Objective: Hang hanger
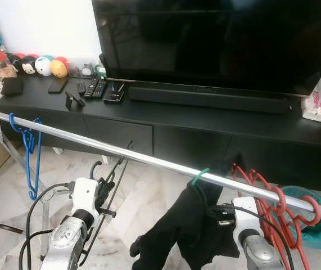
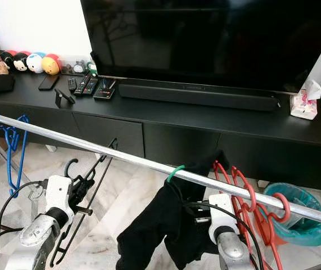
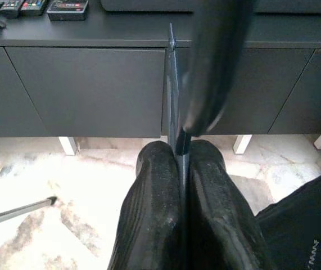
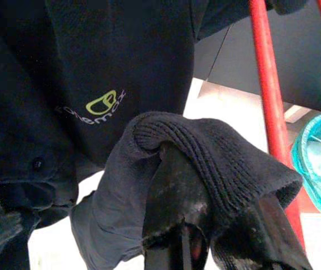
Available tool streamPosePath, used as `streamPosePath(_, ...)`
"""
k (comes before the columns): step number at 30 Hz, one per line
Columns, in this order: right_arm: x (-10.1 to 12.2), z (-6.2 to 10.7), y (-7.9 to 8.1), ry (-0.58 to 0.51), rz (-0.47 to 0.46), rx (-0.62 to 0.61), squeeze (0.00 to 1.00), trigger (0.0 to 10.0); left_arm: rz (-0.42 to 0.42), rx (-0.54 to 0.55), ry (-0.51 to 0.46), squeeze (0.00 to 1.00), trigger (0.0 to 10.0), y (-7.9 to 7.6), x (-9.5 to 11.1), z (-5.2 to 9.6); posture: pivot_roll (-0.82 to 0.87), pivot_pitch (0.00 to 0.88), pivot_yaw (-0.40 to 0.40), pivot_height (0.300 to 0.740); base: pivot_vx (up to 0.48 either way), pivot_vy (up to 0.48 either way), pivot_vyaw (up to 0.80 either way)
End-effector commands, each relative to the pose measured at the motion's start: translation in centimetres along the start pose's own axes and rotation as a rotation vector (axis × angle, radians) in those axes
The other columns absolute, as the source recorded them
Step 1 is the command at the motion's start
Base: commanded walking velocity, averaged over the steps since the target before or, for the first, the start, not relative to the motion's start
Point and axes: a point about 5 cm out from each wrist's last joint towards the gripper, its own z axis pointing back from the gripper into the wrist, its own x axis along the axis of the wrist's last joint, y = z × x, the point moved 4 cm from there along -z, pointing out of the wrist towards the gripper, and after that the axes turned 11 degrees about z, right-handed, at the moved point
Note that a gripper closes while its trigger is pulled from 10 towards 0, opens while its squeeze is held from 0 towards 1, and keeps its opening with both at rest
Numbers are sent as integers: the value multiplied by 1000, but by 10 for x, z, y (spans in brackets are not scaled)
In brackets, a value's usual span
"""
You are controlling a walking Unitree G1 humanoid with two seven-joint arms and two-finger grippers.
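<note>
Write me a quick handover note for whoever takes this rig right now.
Left gripper: shut on the black hanger, held below the rail, hook not over it yet.
Right gripper: shut on a fold of the black shirt.
The shirt hangs from a green hanger on the rail. Red hangers hang towards the rail's right end, a blue hanger near its left end.
Done: black hanger picked up.
Left: probably lift it and hook it over the bare stretch of rail between the blue hanger and the shirt, then let go.

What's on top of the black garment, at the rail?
A green hanger hook over the metal rail; the black garment covers the hanger's body.
</note>
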Motion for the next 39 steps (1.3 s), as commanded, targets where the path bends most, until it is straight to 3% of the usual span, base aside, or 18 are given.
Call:
streamPosePath(1, 11, 0, -6, -47, 0, -22, 0, 10000, -10, 5, 13, 0, 10000, 1, -1, -2, -33, 0, 21, 740, 0, 0, 0)
streamPosePath(14, 19, -1, -12, -87, -17, -57, 0, 10000, 5, -12, -9, 0, 10000, -8, 3, -12, -47, 0, 35, 740, 0, 0, 0)
streamPosePath(39, 25, -3, -16, -122, -22, -75, 0, 10000, 18, -20, -17, 0, 10000, -14, 2, -16, -46, 0, 29, 740, -335, 0, 0)
